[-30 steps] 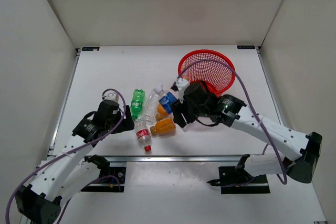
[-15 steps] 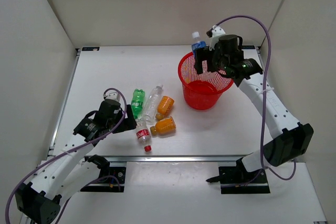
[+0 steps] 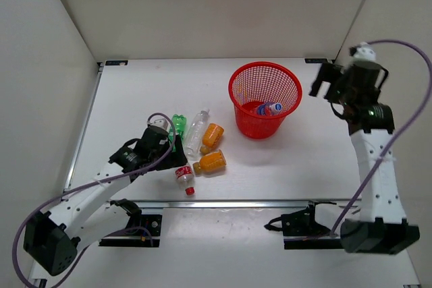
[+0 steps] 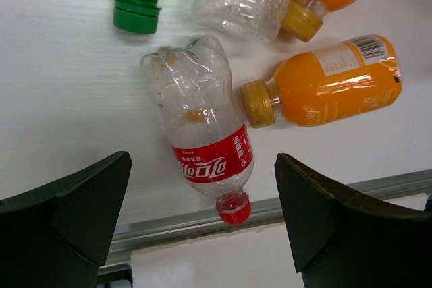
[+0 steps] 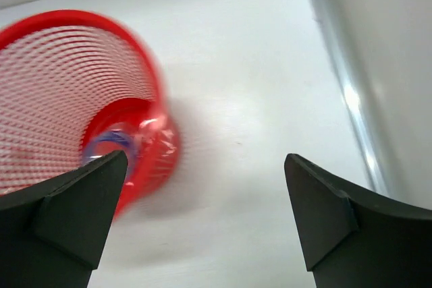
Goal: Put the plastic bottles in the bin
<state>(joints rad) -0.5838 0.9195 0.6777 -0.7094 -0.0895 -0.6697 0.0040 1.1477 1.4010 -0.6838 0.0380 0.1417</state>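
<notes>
The red mesh bin [image 3: 233, 89] stands at the back right, with a blue-capped bottle [image 3: 270, 108] lying inside. My right gripper [image 3: 322, 80] hangs open and empty to the right of the bin [image 5: 61, 92]. The other bottles lie left of centre: green [image 3: 177, 125], clear [image 3: 196, 129], two orange [image 3: 212, 134] [image 3: 210, 162] and red-labelled [image 3: 184, 177]. My left gripper [image 3: 177, 154] hovers open over them. In the left wrist view its gripper [image 4: 202, 166] straddles the red-labelled bottle [image 4: 202, 133] without touching it, an orange bottle [image 4: 331, 82] at its right.
A metal rail [image 4: 175, 224] runs along the table's near edge just below the red cap. White walls enclose the table on three sides, the right wall [image 5: 391, 45] close beside my right gripper.
My right gripper carried the blue-capped bottle over the bin, let it go inside and swung away to the right. My left gripper shifted right, over the red-labelled bottle.
</notes>
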